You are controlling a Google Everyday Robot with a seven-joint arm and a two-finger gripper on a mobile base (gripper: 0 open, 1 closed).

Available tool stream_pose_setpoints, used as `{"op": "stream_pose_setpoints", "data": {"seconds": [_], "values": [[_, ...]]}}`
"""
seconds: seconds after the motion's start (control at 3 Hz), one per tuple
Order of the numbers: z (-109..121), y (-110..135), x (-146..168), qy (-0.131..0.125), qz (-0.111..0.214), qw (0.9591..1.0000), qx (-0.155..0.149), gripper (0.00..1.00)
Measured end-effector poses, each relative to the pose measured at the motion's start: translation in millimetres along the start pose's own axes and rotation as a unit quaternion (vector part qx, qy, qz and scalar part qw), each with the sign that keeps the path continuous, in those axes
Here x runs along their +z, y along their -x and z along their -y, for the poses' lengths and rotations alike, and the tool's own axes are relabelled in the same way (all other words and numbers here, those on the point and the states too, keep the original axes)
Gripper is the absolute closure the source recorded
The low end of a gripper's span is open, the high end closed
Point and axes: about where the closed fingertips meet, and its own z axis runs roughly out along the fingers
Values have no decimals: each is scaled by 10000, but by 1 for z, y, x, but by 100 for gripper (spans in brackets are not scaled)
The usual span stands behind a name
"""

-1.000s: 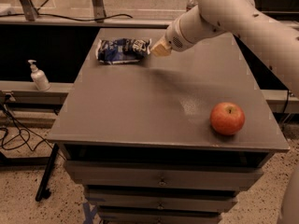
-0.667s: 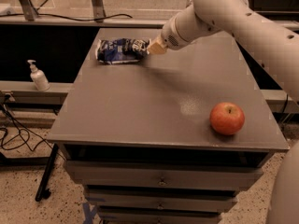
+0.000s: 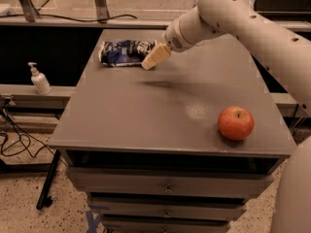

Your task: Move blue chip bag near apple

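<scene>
Gripper position: the gripper [image 3: 153,58] is over the far part of the table [image 3: 146,125], at the right end of the blue chip bag [image 3: 122,52], angled down and to the left.
Gripper state: not grasping the bag; cannot tell whether it is released or clenched.
Arm: the white arm [image 3: 228,13] enters from the right and reaches across the far edge.
Blue chip bag: lies crumpled on the far left area of the tabletop.
Apple: the apple [image 3: 235,123] stands near the front right corner, well apart from the bag.
Surroundings: a pump bottle [image 3: 39,79] stands on a ledge left of the table; drawers [image 3: 167,188] sit below the tabletop.
</scene>
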Motion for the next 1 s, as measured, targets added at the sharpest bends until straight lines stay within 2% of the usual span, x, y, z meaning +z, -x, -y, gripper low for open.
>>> {"op": "stream_pose_setpoints", "data": {"seconds": [0.67,1.0], "values": [[-12,5,26,145,150,9998,22,0],[-6,7,41,148,223,9996,20,18]]}}
